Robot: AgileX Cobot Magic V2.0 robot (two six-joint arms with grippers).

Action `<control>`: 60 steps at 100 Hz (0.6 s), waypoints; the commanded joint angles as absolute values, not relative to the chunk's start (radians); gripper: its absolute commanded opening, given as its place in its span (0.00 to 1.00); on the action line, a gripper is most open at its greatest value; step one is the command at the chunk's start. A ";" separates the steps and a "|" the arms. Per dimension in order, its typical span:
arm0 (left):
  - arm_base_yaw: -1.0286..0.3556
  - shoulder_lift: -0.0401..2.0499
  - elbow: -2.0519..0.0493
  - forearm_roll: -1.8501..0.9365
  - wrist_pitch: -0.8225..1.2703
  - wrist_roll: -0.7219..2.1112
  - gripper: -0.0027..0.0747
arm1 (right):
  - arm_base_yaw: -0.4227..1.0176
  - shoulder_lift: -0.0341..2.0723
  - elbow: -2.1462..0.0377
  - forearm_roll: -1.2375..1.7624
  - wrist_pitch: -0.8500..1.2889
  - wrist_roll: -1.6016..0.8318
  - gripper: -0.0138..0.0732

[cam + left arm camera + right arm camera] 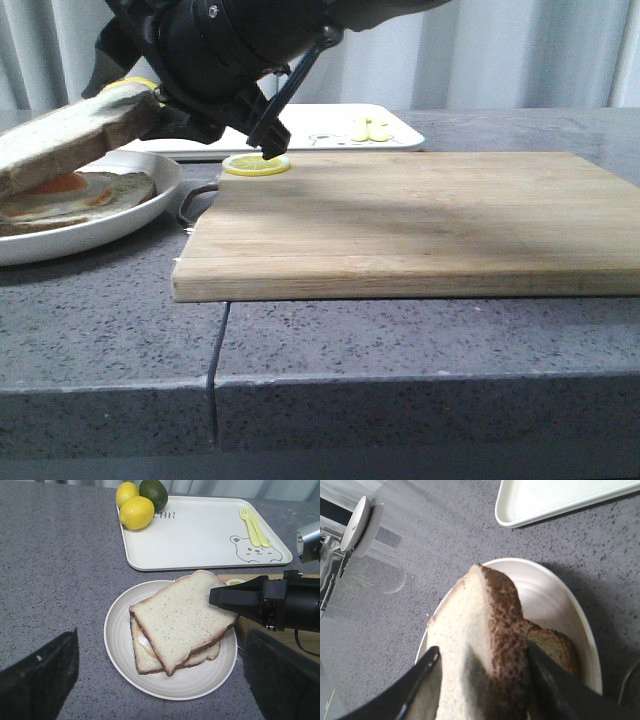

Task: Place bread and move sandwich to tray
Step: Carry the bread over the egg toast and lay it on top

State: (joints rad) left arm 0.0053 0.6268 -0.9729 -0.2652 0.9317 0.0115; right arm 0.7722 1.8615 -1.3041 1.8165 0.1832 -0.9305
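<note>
Releasing the thick pale brown-crusted bread slice (70, 135) tilted over the egg sandwich (75, 195) on the round white plate (130, 225). From the left wrist: white rectangular tray (200, 535) waiting, transfer undone; left gripper open. Right gripper (482, 690) opening, letting go of bread.

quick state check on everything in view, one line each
bread: tilted, being released over the egg slice
sandwich: egg slice flat on the plate, partly covered
plate: on the counter, holding the sandwich
tray: holds fruit and a fork, no sandwich
right tool: opening around bread
left tool: open, empty
</note>
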 commanded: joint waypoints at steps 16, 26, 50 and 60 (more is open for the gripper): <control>0.006 0.628 -0.997 -0.287 0.858 0.009 0.83 | 0.772 1.811 -1.340 1.835 0.206 -0.948 0.77; 0.006 0.628 -0.997 -0.287 0.858 0.009 0.83 | 0.772 1.811 -1.340 1.835 0.206 -0.948 0.83; 0.006 0.628 -0.997 -0.287 0.858 0.009 0.83 | 0.772 1.811 -1.340 1.801 0.219 -0.948 0.83; 0.006 0.628 -0.997 -0.287 0.858 0.009 0.83 | 0.772 1.811 -1.340 1.766 0.220 -0.948 0.83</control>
